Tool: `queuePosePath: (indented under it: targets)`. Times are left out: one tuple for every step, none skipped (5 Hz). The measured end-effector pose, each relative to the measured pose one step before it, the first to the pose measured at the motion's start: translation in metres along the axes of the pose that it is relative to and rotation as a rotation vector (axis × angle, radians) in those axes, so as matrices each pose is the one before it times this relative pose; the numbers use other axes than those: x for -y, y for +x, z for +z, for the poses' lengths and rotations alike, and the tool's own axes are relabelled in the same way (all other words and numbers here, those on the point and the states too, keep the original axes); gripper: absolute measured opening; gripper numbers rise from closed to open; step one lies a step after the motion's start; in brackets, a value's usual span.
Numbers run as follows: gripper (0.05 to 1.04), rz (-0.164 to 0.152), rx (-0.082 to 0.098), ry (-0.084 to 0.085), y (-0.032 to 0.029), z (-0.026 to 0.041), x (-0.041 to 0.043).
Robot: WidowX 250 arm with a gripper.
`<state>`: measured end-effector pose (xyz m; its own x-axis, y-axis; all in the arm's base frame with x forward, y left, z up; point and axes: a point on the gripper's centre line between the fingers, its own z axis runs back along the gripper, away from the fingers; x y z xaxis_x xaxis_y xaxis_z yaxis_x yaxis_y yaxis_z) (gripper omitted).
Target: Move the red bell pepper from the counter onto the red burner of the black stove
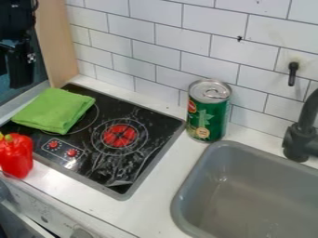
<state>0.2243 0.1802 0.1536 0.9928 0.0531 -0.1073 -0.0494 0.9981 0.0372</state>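
Note:
The black gripper (pixel 17 60) hangs at the upper left edge, left of the wooden panel and apart from everything on the counter. A folded green cloth (pixel 54 110) lies on the back left of the black stovetop (pixel 115 173). Nearest the left edge, a red toy bell pepper (pixel 16 155) stands at the stove's front left corner. A green can (pixel 208 111) with a silver lid is upright between the stove and the sink, close to the tiled wall.
The grey sink (pixel 181 204) takes up the lower right, with a black faucet (pixel 301 139) behind it. A black hook (pixel 293 73) is on the tiled wall (pixel 211 21). The wooden panel (pixel 56 42) rises behind the stove's left side. Oven knobs line the counter's front.

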Motion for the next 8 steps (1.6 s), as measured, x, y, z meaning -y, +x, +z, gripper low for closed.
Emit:
queuePosePath:
  targets:
    - [1.0, -0.0023, -0.0198, -0.0201, 0.00015, -0.00933, 0.00207]
    - [1.0, -0.031, 0.0473, -0.0276, -0.00629, -0.0074, 0.01306]
    - [1.0, -0.0186, 0.02, 0.0303, -0.00892, -0.00078, 0.00371]
    - [1.0, -0.0031, -0.0387, 0.0155, -0.00813, -0.01168, 0.00018]
    - [1.0, 0.0189, -0.0137, 0.0205, -0.00298, -0.00437, -0.0022]
    - [1.0, -0.0035, -0.0448, 0.0023, -0.00332, -0.01196, -0.00142]
    - [1.0, -0.0222, 0.0136, -0.018, 0.00272, -0.00263, 0.00241]
    - [1.0, -0.0038, -0.0166, -0.0108, 0.00167, -0.0073, -0.00042]
